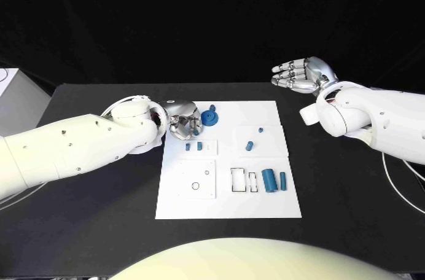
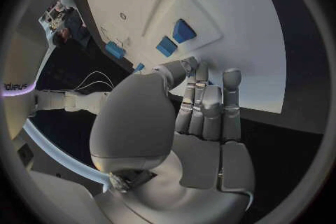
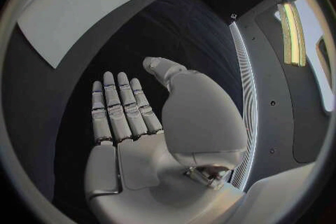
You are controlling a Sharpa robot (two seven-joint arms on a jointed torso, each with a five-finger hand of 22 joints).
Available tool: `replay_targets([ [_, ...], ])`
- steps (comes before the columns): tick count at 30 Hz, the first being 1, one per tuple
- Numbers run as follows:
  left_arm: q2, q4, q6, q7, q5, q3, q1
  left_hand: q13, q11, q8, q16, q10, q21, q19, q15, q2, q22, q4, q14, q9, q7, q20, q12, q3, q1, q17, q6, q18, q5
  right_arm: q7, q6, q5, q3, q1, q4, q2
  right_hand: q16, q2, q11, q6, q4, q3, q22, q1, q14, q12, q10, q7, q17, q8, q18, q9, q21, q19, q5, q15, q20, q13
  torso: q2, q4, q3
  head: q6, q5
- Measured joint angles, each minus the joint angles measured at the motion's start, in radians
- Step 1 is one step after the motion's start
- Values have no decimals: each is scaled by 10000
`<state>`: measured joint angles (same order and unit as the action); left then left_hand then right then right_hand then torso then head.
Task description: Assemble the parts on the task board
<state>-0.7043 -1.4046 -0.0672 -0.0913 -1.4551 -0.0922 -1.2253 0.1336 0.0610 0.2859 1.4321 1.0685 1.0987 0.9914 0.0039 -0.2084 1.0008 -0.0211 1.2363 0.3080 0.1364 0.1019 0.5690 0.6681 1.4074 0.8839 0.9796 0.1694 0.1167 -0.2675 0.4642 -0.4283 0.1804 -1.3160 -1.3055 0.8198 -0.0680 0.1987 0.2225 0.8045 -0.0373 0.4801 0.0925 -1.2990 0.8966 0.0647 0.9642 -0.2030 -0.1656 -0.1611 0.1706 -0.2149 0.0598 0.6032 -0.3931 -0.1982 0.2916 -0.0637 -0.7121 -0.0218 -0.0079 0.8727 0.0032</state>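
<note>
The left hand, fingers curled and empty, hovers beside the blue gear; small, rigid, likely light, best pinched at its rim; the right hand hangs empty with fingers apart

The left hand covers the task board corner beside the blue gear; anything under its fingers stays hidden.

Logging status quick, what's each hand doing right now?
Left hand: mostly closed, holding nothing, over the task board.
Right hand: open, empty.
</note>
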Motion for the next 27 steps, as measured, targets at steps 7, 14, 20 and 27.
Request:
replay_targets([
  [7, -12, -13, 3, -51, 40, -4, 6, 59, -38, -107, 39, -38, 0, 0, 0, -76, 0, -54, 0, -41, -28, 0, 40, -3, -76, 6, -151, 0, 0, 1, -1, 0, 0, 1, 3, 0, 0, 0, 0, 0, 0, 0, 0, 0, 0, 0, 0, 0, 0, 0, 0, 0, 0, 0, 0, 0, 0, 0, 0, 1, -2, 0, 8],
  [14, -31, -28, 4, -104, 63, -4, 8, 104, -38, -107, 39, -38, 0, 1, 0, -76, 3, -53, 0, -43, -28, 1, 92, -3, -76, 80, -151, 0, 0, 2, -1, 0, 0, 3, 7, 1, 0, 0, 0, 0, 0, 0, -15, 0, 0, 0, 0, 0, 13, 0, 0, -1, 0, 0, 0, 0, 0, 0, 0, 3, 0, 0, 12],
  [20, -52, -35, -3, -161, 74, -4, 8, 212, -49, -278, 76, -49, -45, 1, 0, -131, 5, -53, 0, -105, -65, 1, 237, -3, -131, 131, -342, 0, 0, 3, -1, 0, 0, 3, 12, 1, 0, 0, 0, 0, 0, 0, -15, 0, 0, 0, 0, 0, 13, 0, 0, 8, 0, 0, 0, 0, 0, 0, 0, 7, 2, 0, 14],
  [27, -120, -17, -11, -265, 82, 16, 10, 417, -72, -610, 116, -181, -78, 1, -37, -182, -28, -53, -36, -259, -152, 1, 381, -3, -182, 87, -842, -1, 0, 15, -13, -12, 0, 9, 13, 9, 0, 0, 0, 0, 19, 19, -40, 0, -36, 0, 0, 0, 44, 39, 0, 24, 0, 0, 0, 36, 0, 0, 0, 8, 2, 0, -3],
])
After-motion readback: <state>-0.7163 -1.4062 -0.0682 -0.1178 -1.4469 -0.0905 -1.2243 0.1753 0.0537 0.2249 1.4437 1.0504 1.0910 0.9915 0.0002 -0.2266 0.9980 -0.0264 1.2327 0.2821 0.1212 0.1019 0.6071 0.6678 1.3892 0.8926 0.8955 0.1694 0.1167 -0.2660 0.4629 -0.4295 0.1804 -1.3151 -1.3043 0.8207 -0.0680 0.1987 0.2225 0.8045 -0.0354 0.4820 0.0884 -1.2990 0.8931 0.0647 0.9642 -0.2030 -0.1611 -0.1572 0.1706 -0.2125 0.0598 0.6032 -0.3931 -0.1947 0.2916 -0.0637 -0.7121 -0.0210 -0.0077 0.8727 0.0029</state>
